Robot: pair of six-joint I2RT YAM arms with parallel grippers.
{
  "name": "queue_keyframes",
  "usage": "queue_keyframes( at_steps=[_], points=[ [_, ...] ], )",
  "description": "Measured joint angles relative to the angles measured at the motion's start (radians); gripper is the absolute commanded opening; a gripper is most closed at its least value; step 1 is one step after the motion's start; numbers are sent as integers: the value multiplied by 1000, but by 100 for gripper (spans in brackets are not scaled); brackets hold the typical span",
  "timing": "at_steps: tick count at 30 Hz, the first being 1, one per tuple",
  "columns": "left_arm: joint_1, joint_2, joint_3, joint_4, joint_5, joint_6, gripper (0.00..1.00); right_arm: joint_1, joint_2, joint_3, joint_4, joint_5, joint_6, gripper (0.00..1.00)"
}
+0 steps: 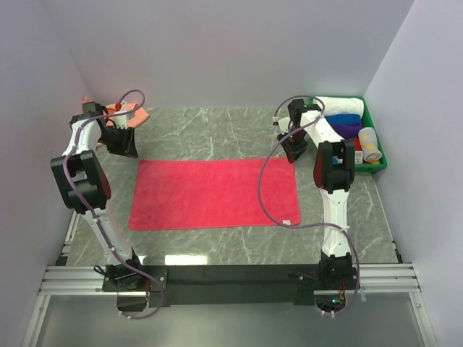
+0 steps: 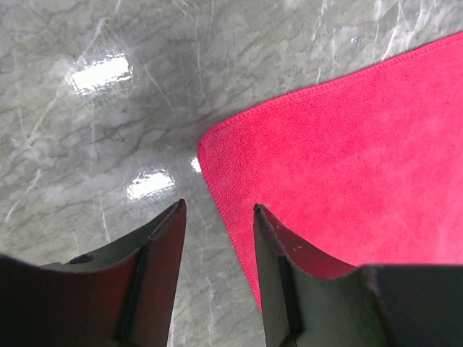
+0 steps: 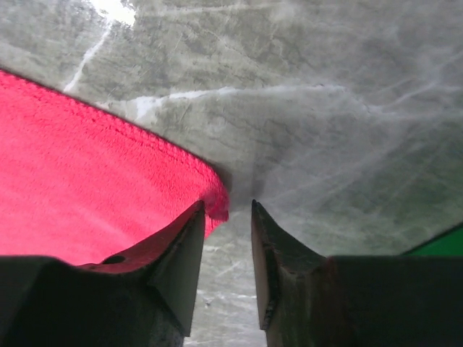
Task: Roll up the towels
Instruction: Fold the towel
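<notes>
From above, I see my left arm rising from its base, bent at the elbow by the left wall, with its wrist folded down so the left gripper (image 1: pixel 121 141) hangs at the far left corner of the flat crimson pink cloth towel (image 1: pixel 215 194). That towel lies spread in the middle of the grey marbled table (image 1: pixel 217 130). My right arm mirrors this pose, and the right gripper (image 1: pixel 294 150) points down at the towel's far right corner. Only this view shows a crumpled salmon orange cloth towel (image 1: pixel 136 113) behind the left wrist. It also shows the green plastic tray (image 1: pixel 376 168) at the far right holding rolled white (image 1: pixel 340 105), blue (image 1: pixel 344 119) and purple (image 1: pixel 349 131) towels.

The left wrist camera shows what the overhead cannot. The left gripper (image 2: pixel 217 210) has its jaws apart and nothing between them, and the rounded towel corner lies just ahead. One finger (image 2: pixel 289 267) overlaps the towel's edge.

The right wrist camera shows the right gripper (image 3: pixel 226 208) with a narrow gap between its jaws and bare table showing through. The towel corner sits just beside the left fingertip (image 3: pixel 189 231). I can see a sliver of the tray at the lower right.
</notes>
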Motion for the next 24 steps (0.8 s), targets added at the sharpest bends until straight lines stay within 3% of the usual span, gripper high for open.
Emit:
queue_keyframes(
  at_steps=[9,24],
  points=[
    [-16,16,1,1,-29,0,47,0,15,1,-1,-12,-10,0],
    [-55,171,103,6,-49,0,46,4,15,1,-3,-22,-23,0]
  ],
)
